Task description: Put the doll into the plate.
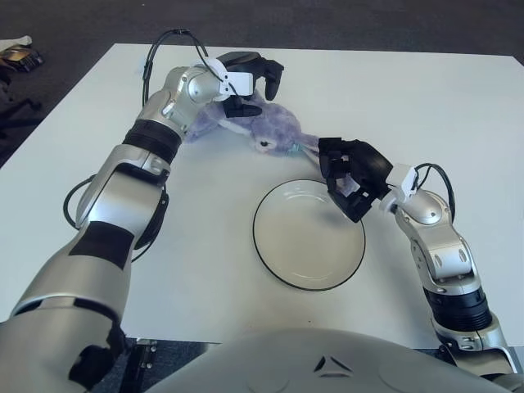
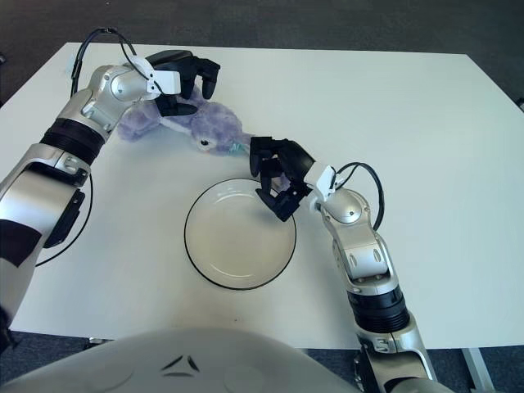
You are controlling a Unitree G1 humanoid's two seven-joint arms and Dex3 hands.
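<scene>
Risk: the doll (image 1: 246, 127) could be dragged sideways or dropped short of the plate (image 1: 309, 235), since it is soft and held, as far as can be judged, at one end only.
Cause: the limp body may sag and catch on the near rim, tipping or sliding the plate.
Doll: a lilac plush with a pale face and long thin ears (or limbs; which cannot be told), lying flat on the white tabletop (image 1: 426, 106), far-left of the plate and just clear of its rim.
Left robot hand (image 1: 250, 78): seen over the doll's far end, fingers curled; whether the plush is actually gripped cannot be told.
Right robot hand (image 1: 348, 176): fingers bent around the doll's trailing strands at the plate's far-right rim; a firm hold cannot be confirmed.
Plate: dark-edged, nothing in it.
</scene>
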